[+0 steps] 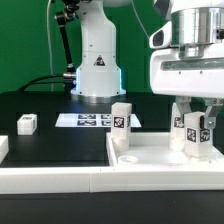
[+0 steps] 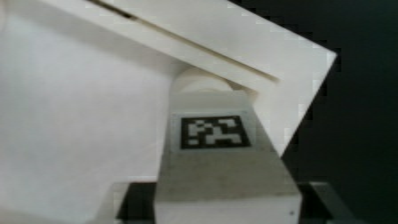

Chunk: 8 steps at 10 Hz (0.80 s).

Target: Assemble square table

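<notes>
**Obs:** Which step is in hand?

**Op:** Leg fitting, by my reading. I have the gripper [image 1: 193, 138] down over the tabletop [image 1: 150, 158], toward the near edge on the exterior view's right. Its fingers [image 2: 135, 200] are clamped on either side of a leg [image 1: 193, 126], which is held upright at the corner. I cannot tell whether it is seated in the socket. The wrist view shows only its tagged face against the raised rim.

**Obs:** Other parts?

**Op:** A standing leg [image 1: 121, 122] is upright at the tabletop's far corner on the exterior view's left. A loose leg [image 1: 27, 123] lies on the black table [image 1: 40, 105], well apart on that side, left of the marker board [image 1: 88, 120].

**Obs:** Next move?

**Op:** I judge it needs a press or twist along the leg's axis, kept vertical, until it seats. Then I would release and fetch the loose one.

**Obs:** Materials?

**Op:** Everything is smooth, hard white plastic. The legs are blocky and square-sided, each with a black-white tag. The tabletop is flat with a stepped rim. I expect the plastic to be slippery under the pads.
</notes>
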{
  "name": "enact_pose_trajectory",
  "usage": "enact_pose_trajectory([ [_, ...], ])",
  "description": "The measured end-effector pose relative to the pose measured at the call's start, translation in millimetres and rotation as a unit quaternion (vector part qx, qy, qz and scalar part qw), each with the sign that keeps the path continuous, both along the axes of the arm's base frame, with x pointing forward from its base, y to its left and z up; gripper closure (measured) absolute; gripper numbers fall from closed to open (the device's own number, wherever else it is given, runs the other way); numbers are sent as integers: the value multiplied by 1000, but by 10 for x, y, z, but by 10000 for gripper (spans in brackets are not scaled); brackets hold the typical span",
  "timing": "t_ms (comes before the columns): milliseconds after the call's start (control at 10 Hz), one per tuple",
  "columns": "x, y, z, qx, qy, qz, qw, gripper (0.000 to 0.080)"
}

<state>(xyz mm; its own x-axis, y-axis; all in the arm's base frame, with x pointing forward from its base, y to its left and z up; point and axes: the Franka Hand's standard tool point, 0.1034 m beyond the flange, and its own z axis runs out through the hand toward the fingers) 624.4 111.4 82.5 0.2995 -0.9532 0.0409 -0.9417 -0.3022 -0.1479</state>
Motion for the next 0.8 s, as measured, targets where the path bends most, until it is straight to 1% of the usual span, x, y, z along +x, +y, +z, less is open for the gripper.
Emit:
enact_pose_trajectory([
  [200, -8, -12, -5, 16, 2, -76, 997, 509],
  [300, -15, 6, -6, 27, 4, -133, 991, 509],
  [500, -24, 20, -7, 40, 7, -218, 975, 509],
  [800, -26, 25, -8, 50, 9, -261, 964, 509],
])
